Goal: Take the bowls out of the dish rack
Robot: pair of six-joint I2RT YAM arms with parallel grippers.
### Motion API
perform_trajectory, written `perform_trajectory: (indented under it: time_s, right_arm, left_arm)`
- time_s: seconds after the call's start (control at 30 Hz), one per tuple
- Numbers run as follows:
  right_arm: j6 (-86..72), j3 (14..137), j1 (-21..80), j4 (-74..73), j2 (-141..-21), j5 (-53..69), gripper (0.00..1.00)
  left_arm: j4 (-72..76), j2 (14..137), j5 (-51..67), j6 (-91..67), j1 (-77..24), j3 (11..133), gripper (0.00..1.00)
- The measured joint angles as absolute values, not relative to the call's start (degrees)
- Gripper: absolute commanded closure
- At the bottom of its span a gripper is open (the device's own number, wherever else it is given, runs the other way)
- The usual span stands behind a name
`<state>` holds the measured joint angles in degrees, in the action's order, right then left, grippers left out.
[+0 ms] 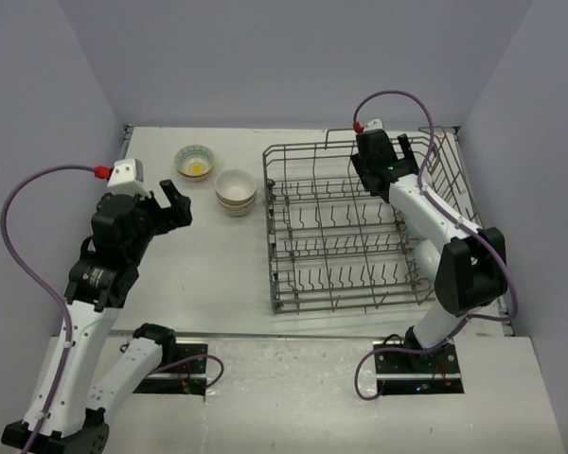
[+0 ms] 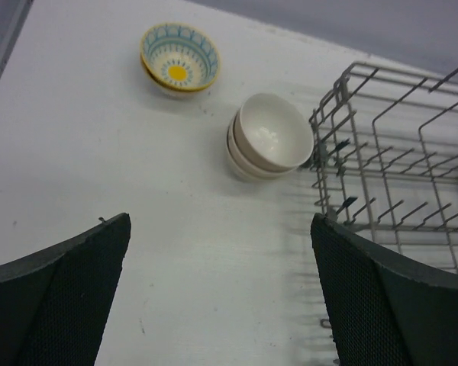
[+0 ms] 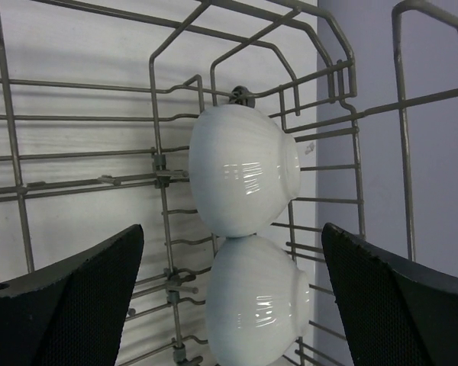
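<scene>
The grey wire dish rack (image 1: 282, 236) stands right of centre. In the right wrist view two white bowls lie on their sides against the dish rack's (image 3: 159, 162) end wall, one (image 3: 244, 168) above the other (image 3: 256, 305). My right gripper (image 1: 409, 156) hangs open over the rack's far right corner, and its fingers (image 3: 233, 229) are still short of both bowls. Left of the rack, a patterned bowl (image 1: 195, 161) and a stack of beige bowls (image 1: 236, 191) rest on the table. My left gripper (image 1: 175, 206) is open and empty, short of that stack (image 2: 269, 137).
The patterned bowl (image 2: 179, 61) has a yellow centre and sits near the table's far left edge. The rack's left end (image 2: 330, 156) lies close beside the stacked bowls. Grey walls close in the table on three sides.
</scene>
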<state>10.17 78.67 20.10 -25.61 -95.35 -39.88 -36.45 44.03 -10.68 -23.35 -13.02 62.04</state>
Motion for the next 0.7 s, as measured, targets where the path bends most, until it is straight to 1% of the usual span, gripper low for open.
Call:
perform_trajectory:
  time_s: [0.13,0.23,0.5,0.7]
  right_arm:
    - [15.0,78.7,18.8,-23.6,-95.6,-39.6,0.01]
    - [17.9,78.1,17.9,-22.3,-95.6,-39.2,0.01]
    - [20.3,74.5,14.3,-21.3,-96.3,-36.4,0.02]
    - [22.2,70.6,12.8,-17.4,-97.5,-35.2,0.02]
  left_arm:
    - [-36.1,41.2,-11.3,-22.9,-14.0,52.7,0.00]
    - [-35.7,42.0,-11.9,-22.8,-14.2,49.1,0.00]
    - [-33.4,42.2,-11.4,-22.7,-14.6,47.3,0.00]
    - [-32.4,41.9,-10.4,-22.0,-15.1,47.2,0.00]
